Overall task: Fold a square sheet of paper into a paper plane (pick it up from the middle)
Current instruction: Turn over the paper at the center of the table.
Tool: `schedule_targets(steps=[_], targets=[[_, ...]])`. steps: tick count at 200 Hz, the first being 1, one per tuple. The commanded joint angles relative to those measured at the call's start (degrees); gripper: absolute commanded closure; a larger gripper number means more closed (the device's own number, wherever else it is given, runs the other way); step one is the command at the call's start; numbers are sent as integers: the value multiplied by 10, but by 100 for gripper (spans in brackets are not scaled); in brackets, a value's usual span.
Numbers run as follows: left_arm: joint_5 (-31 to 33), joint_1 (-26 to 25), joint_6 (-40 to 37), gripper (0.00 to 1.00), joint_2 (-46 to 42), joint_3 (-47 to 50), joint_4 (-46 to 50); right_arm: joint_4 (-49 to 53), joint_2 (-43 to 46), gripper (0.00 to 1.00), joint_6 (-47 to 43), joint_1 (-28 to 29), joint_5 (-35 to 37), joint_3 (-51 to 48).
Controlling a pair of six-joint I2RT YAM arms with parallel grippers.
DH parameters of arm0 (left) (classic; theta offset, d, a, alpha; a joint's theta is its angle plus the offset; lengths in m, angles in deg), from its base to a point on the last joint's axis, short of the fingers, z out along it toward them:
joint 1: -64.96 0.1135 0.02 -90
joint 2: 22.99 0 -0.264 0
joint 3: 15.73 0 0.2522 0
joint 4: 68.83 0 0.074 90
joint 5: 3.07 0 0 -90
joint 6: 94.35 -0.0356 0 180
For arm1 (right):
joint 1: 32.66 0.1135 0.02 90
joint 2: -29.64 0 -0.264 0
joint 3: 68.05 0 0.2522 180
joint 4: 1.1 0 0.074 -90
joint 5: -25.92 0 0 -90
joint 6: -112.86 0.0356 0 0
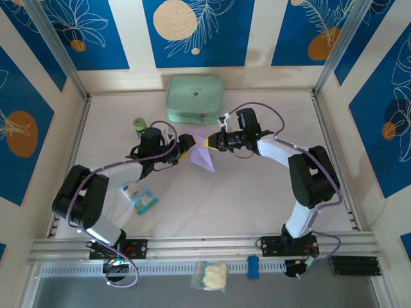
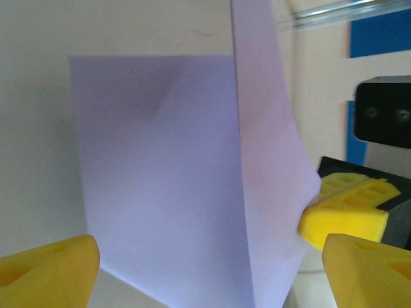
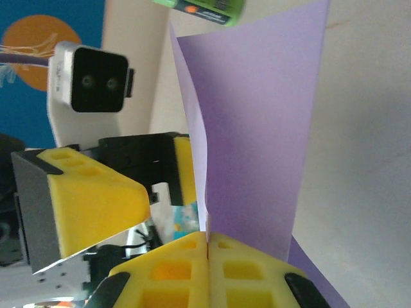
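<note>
Square sheet of paper (image 1: pixel 204 156) held up above mid-worktop (image 1: pixel 257 192), bent along one centre fold (no nose folds visible). Right pincer (image 3: pixel 207 247) clamped on it; left pincer (image 2: pixel 205 276) wide apart alongside. I judge most folding remains.

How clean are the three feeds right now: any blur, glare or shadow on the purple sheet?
Top external: evenly lit, sharp, no glare; the purple sheet is small. Left wrist: the sheet is soft-focus with a faint shadow across its upper part, the near yellow fingers blurred. Right wrist: sheet evenly lit, the green container at the top edge out of focus.
</note>
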Motion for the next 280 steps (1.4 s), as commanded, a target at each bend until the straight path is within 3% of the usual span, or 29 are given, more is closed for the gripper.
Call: schedule_targets(steps=[1,50,122,164,240,280], targets=[[-55,-1,32,14,8,-3,-111,-42,12,97,61,-4,-57,-18],[-91,-8,52,33,41,-11,-191,-101,21,96,127,-15,-93,-34],[-95,-9,36,60,48,-11,-220,-138,21,96,168,-24,-115,-49],[-88,-10,28,70,54,-18,-209,-143,20,93,176,-26,-123,-50],[-85,-9,29,79,59,-22,-213,-137,19,89,181,-32,-120,-52],[-73,-9,10,89,52,-28,-173,-85,40,75,148,-45,-92,-54]])
